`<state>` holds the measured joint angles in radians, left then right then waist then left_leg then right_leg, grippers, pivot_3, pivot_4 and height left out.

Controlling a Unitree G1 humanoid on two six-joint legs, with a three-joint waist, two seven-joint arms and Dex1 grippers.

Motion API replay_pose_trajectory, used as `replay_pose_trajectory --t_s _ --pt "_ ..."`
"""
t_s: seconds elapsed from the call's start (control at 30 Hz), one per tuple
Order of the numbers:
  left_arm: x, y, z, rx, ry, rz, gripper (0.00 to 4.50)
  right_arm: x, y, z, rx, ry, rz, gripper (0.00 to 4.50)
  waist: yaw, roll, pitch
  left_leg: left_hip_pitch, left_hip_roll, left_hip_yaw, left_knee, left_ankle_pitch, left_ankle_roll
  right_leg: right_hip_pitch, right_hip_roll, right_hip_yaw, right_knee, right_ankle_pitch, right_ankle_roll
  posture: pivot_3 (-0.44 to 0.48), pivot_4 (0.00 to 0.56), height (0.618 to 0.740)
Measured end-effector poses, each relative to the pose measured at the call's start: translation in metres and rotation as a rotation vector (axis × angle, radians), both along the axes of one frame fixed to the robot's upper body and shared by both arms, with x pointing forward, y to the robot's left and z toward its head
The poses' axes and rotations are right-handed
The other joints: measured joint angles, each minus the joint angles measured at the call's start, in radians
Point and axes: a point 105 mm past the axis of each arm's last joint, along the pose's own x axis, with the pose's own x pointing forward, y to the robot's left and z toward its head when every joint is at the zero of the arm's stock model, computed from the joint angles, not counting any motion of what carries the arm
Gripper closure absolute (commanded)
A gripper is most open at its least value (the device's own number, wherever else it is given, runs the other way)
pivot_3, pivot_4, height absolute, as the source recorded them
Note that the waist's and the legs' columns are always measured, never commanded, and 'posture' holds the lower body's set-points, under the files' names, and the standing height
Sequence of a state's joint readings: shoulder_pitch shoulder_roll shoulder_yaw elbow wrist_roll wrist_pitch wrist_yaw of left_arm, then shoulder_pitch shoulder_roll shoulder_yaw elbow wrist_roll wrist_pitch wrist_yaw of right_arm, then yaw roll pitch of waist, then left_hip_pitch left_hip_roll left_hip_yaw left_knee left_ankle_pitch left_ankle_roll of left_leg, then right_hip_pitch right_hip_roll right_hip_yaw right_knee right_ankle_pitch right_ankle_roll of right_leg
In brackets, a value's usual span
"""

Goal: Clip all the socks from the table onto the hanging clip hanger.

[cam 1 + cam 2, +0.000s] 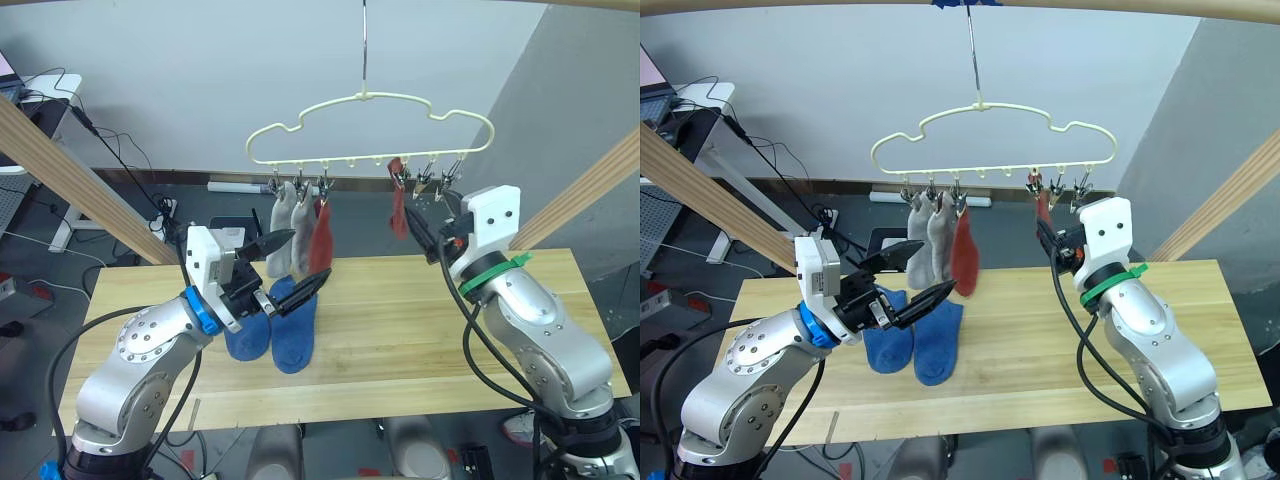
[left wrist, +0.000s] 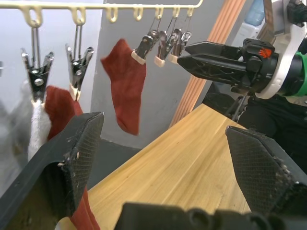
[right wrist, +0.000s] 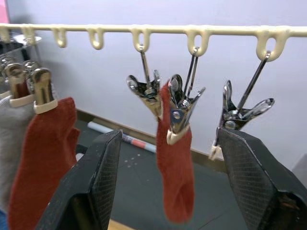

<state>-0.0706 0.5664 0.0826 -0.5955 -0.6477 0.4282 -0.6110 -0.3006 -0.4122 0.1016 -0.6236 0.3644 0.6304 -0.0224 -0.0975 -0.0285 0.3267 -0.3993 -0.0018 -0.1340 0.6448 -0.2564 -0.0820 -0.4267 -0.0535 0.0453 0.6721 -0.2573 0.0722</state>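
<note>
The pale clip hanger (image 1: 370,98) hangs from a long hook above the table's (image 1: 420,330) far edge. Two grey socks (image 1: 285,240) and a rust red sock (image 1: 321,240) are clipped at its left end. Another rust red sock (image 3: 175,182) hangs from a clip (image 3: 180,108) toward its right end, beside an empty clip (image 3: 240,115). Two blue socks (image 1: 295,335) lie side by side on the wood. My left gripper (image 1: 310,254) is open above the blue socks, just in front of the hanging red sock. Open too, my right gripper (image 1: 425,232) faces the right-hand clips.
Slanted wooden poles (image 1: 70,170) (image 1: 590,190) of the frame rise on both sides behind the table. Cables and a power strip (image 1: 165,210) lie on the floor at the back left. The right half of the tabletop is bare wood.
</note>
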Motion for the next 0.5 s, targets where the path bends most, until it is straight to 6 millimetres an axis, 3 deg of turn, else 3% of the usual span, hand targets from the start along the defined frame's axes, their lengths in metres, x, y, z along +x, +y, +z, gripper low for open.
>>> replay_pose_trajectory --t_s 0.5 --pt "-0.003 -0.002 0.0 0.007 -0.001 0.004 0.0 0.014 0.001 -0.002 -0.004 -0.023 -0.046 1.2 0.011 0.0 0.0 0.0 0.0 0.0 0.0 0.0 0.0 0.0 0.0 0.0 0.0 0.0 0.0 -0.108 0.302 0.74"
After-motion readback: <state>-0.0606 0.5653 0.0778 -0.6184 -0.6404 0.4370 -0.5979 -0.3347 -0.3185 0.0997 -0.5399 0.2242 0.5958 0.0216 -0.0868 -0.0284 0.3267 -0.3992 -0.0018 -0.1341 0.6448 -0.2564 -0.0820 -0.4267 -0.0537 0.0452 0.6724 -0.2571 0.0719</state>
